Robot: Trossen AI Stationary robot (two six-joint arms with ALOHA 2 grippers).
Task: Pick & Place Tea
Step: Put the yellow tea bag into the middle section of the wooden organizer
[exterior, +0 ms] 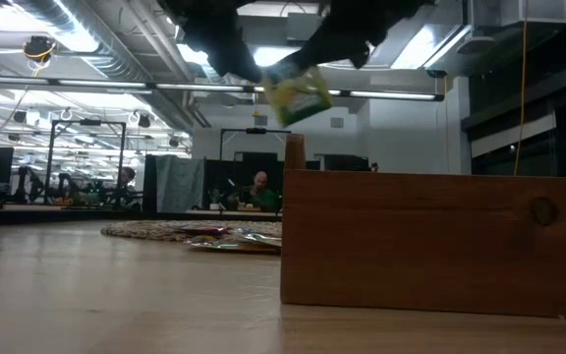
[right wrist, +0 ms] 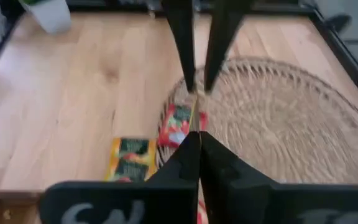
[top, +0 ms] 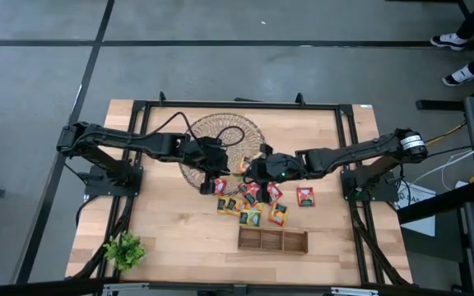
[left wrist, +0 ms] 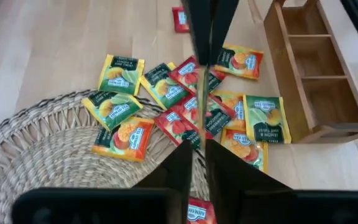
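A yellow-green tea sachet [exterior: 298, 95] hangs in the air between my two grippers, above the near rim of the round wicker dish [top: 220, 138]. In the left wrist view it shows edge-on as a thin strip [left wrist: 199, 106]. My right gripper [right wrist: 199, 140] is shut on it from the table's right. My left gripper [left wrist: 199, 154] faces it from the left, its fingers a narrow gap apart on either side of the sachet's other end. Several more red, yellow, green and orange tea sachets [top: 253, 204] lie flat on the table below, and some [left wrist: 114, 109] lie on the dish's rim. My left gripper's fingers [right wrist: 185, 68] stand on either side of the sachet's end; I cannot tell whether they touch it. My right gripper pinches the sachet's opposite end [right wrist: 195, 121] between its two fingers, slanting down from the table's right. The sachet is lifted clear and tilted.
A narrow wooden three-compartment tray [top: 272, 239] stands near the table's front edge, below the sachet pile. A small green plant [top: 124, 251] sits at the near left corner. Bare wood lies left of the pile. People sit in the room beyond the table.
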